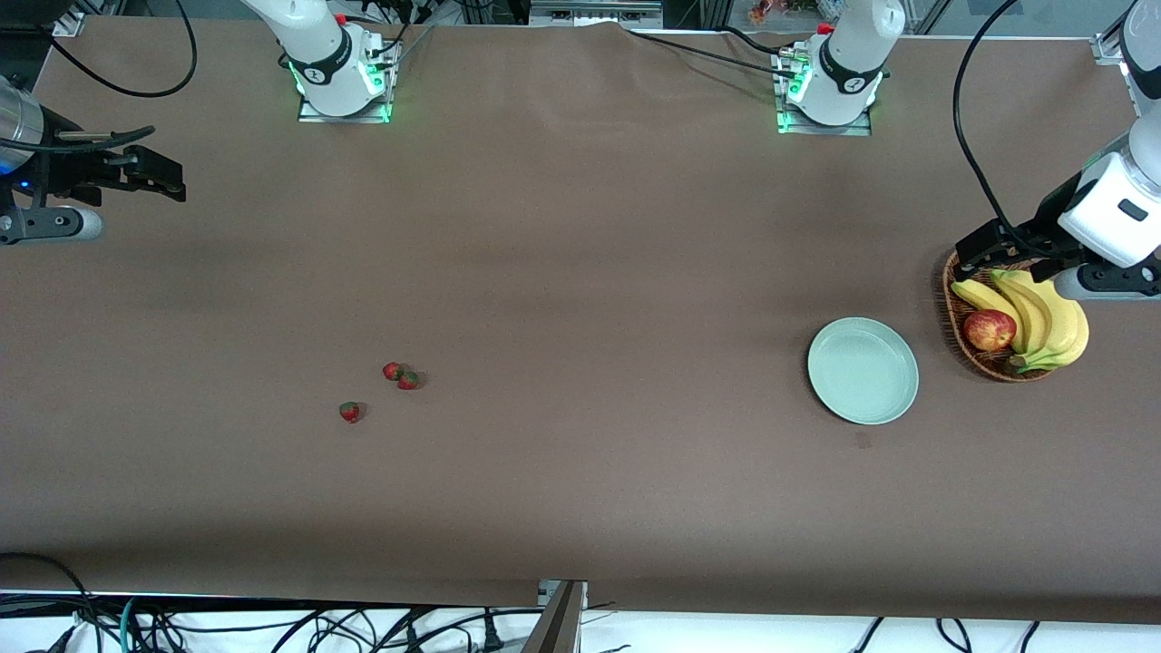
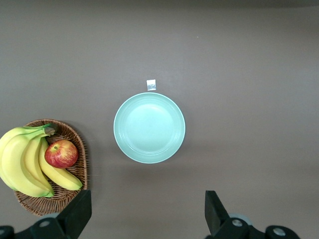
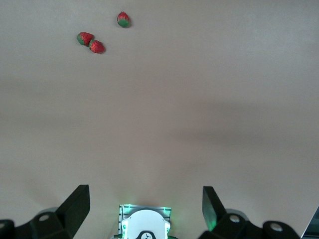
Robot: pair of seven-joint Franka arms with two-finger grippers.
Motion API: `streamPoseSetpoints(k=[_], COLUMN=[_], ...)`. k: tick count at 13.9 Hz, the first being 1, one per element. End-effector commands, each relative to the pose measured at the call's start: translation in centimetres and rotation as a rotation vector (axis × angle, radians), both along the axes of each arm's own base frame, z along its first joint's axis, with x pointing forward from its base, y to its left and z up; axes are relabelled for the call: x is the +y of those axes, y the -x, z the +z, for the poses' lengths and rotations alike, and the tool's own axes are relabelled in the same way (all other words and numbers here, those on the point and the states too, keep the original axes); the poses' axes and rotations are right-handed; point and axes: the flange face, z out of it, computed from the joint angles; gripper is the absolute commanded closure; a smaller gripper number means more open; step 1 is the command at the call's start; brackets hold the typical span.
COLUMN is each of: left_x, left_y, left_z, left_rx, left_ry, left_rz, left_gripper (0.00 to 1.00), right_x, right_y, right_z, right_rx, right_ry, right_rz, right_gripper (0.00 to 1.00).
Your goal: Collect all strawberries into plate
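Both sets of jaws are standing wide open and holding nothing. Nearest the front camera, one strawberry [image 1: 349, 412] is lying alone on the brown worktop [image 1: 580, 272]. Two more strawberries [image 1: 401, 375] are sitting a bit farther back, touching each other. All three are lying toward the right arm's end. The plate [image 1: 863, 370] is sitting well apart from them, toward the left arm's end, with nothing in it. A basket [image 1: 956, 322] with bananas [image 1: 1043, 317] and an apple [image 1: 990, 330] is sitting just beside the plate.

The left gripper [image 1: 984, 249] is hanging over the basket's rim. The right gripper [image 1: 150, 172] is waiting over the bare worktop at its own end.

The berries are looking tiny, light and probably soft, so a hard squeeze could squash them. Pinching gently across the red middle is looking best.

Only the right wrist view is showing the berries up close. Only the left wrist view is showing a small white tag [image 2: 151, 85] by the plate.
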Motion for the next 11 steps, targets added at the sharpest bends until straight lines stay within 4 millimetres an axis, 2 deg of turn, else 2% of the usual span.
streamPoseSetpoints(k=[1, 6, 10, 11], left_x=[-0.9, -0.5, -0.4, -0.3], left_y=[-0.2, -0.2, -0.3, -0.3], left_z=[0.6, 0.6, 0.5, 0.5], left_rx=[0.001, 0.003, 0.0, -0.001], left_ry=[0.021, 0.021, 0.021, 0.021], left_rz=[-0.007, 0.001, 0.002, 0.004], left_gripper=[0.0, 0.0, 0.0, 0.0], right_x=[-0.2, -0.9, -0.2, 0.1], right_y=[-0.1, -0.5, -3.1, -4.2], right_z=[0.5, 0.1, -3.9, -5.7], right_rx=[-0.004, -0.002, 0.011, 0.015], right_ry=[0.017, 0.008, 0.005, 0.004], right_rz=[-0.012, -0.029, -0.015, -0.01], right_gripper=[0.0, 0.0, 0.0, 0.0])
